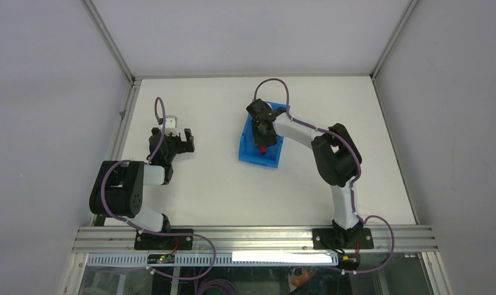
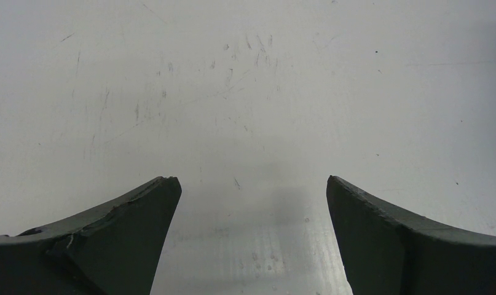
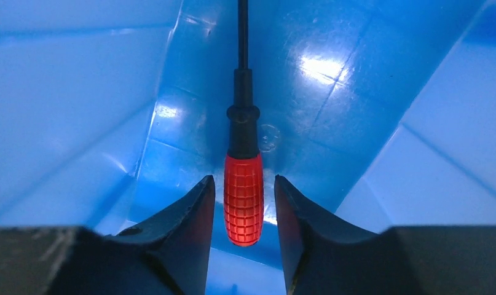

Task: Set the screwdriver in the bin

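Blue bin (image 3: 79,123), right fingers (image 3: 184,246) straddling screwdriver (image 3: 243,196)

Glossy blue plastic on the bin (image 3: 368,74), bright with glare. Red grid-textured handle and matt black shaft on the screwdriver (image 3: 243,203). Matt white counter (image 2: 233,92), finely scratched. Dull dark finish, rough-edged, on the left gripper (image 2: 252,181).

White, lightly scratched table (image 2: 245,80), grey walls (image 1: 42,92), aluminium rail (image 1: 251,236) along near edge

table (image 1: 220,184): white, scuffed | walls (image 1: 48,92): grey | frame rail (image 1: 251,236): aluminium
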You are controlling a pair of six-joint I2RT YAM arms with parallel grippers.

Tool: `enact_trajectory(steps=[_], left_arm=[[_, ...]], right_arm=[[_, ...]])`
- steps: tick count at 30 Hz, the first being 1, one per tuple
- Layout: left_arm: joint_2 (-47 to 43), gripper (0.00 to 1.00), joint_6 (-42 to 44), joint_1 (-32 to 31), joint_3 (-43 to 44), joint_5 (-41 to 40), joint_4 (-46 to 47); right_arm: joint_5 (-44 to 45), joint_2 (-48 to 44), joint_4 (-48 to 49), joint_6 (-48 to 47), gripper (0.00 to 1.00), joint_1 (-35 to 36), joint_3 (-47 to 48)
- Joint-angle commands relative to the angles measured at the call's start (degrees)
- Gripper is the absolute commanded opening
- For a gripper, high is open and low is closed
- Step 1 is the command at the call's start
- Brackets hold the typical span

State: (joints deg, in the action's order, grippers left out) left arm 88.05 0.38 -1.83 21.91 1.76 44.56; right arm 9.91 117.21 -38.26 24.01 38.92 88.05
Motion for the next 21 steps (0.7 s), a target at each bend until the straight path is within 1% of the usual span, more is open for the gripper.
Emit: enact_trajectory(steps=[1,6,9,10,12,13,14,16,19,21], left_arm=[[-1.7,0.99,-1.1,-0.2,0.0,0.6,1.7],[-1.7,0.99,-1.1,-0.2,0.0,0.5,1.7],[-1.7,0.99,-1.1,-0.2,0.0,0.5,1.7],[-1.7,0.99,-1.1,-0.2,0.0,0.5,1.7],[-1.7,0.99,-1.1,-0.2,0.0,0.5,1.7],[-1.7,0.99,-1.1,-0.2,0.0,0.5,1.7],[-1.7,0.99,-1.1,-0.2,0.0,0.5,1.7],[-1.7,0.99,-1.1,-0.2,0.0,0.6,1.7],[-1.7,0.99,-1.1,-0.2,0.0,0.5,1.7],[-1.7,0.99,-1.1,-0.2,0.0,0.5,1.7]], right_arm=[[1.2,-2.4,0.5,-1.2,0.44,0.2,3.1],[6.0,-7.6,-1.8,-4.0,0.47,0.3,8.5],[9.6,-11.5,-1.8,-6.1,0.57,0.2,9.3],[11.1,-12.9,-1.8,-7.0,0.62,0.2,9.2],[14.0,-15.7,-1.8,-8.8,0.80,-0.4,8.1],[15.4,-17.1,-1.7,-9.3,0.93,-1.0,7.0],[16.1,-18.6,-1.6,-9.6,0.99,-2.0,5.8],[16.3,-21.7,-2.1,-9.9,0.99,-4.6,3.2],[15.1,-26.6,-2.5,-10.3,0.99,-11.7,-1.3],[12.1,-29.8,-2.4,-10.9,0.99,-17.0,-4.3]])
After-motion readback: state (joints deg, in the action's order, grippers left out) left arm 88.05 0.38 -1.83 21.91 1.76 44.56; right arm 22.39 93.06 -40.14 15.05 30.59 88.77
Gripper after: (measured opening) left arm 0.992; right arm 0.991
